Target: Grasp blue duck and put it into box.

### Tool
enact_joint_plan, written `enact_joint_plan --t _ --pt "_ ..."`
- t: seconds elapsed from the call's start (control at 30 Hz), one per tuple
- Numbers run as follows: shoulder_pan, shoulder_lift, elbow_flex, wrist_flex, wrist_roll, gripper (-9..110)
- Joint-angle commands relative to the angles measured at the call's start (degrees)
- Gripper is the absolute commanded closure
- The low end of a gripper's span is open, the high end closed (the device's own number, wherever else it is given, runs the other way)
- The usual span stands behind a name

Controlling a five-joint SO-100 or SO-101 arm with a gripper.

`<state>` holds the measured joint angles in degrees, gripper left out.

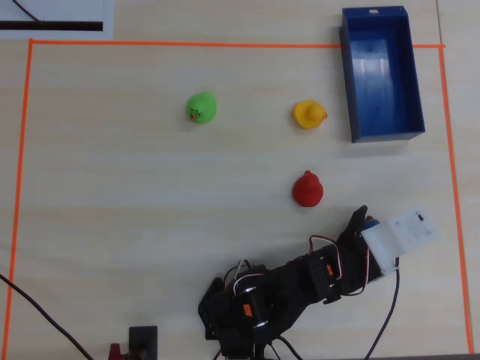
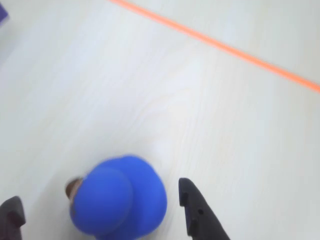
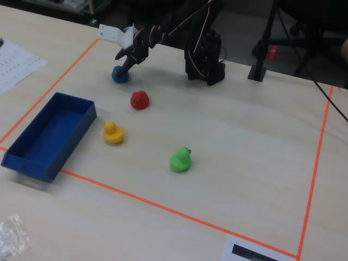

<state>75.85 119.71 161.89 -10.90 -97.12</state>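
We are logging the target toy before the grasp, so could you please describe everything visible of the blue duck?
The blue duck is a small, rounded, bright-blue toy that looks like smooth plastic or rubber, with a tiny orange beak at its left in the wrist view. It sits on the pale wooden table, between the open fingers of the pincer, which do not visibly touch it. The arm mostly hides it from overhead.
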Motion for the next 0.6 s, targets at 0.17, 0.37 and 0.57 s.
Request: enact_joint_plan --t 0.17,0.37,0.57 --pt "-1.85 -2.64 1.14 -5.71 0.26 60" --pt "-2.29 -5.27 1.32 -8.53 2.2 68" --pt "-3.69 -5.71 0.53 -10.02 6.59 101"
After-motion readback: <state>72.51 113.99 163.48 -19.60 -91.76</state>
